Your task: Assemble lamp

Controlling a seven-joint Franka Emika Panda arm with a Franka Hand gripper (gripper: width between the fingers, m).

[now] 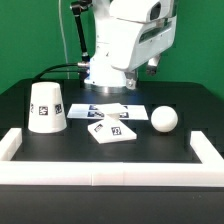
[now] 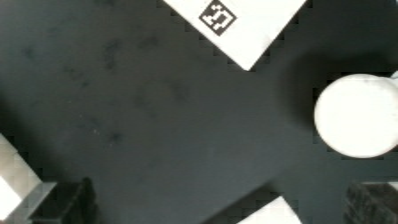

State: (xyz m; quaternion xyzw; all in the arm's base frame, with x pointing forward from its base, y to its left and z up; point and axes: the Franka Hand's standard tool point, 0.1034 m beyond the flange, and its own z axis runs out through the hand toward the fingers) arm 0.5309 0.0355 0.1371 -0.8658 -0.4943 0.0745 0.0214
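Note:
The lamp's three parts lie apart on the black table. The cup-like shade (image 1: 47, 107) stands at the exterior view's left. The hourglass-shaped base (image 1: 112, 130) stands in the middle, tag up. The ball-shaped bulb (image 1: 164, 119) rests at the right and also shows in the wrist view (image 2: 361, 115). My gripper (image 2: 217, 202) hangs high above the table, open and empty, with one dark finger (image 2: 59, 200) at each side. A white corner (image 2: 306, 205) shows on the table below the space between the fingers. A white tagged piece (image 2: 240, 28) lies beyond; I cannot tell whether it is the base.
The marker board (image 1: 92, 111) lies behind the base. The white border rail (image 1: 110, 170) runs along the front and up both sides. The white arm (image 1: 125, 40) stands over the back of the table, with black cables behind it.

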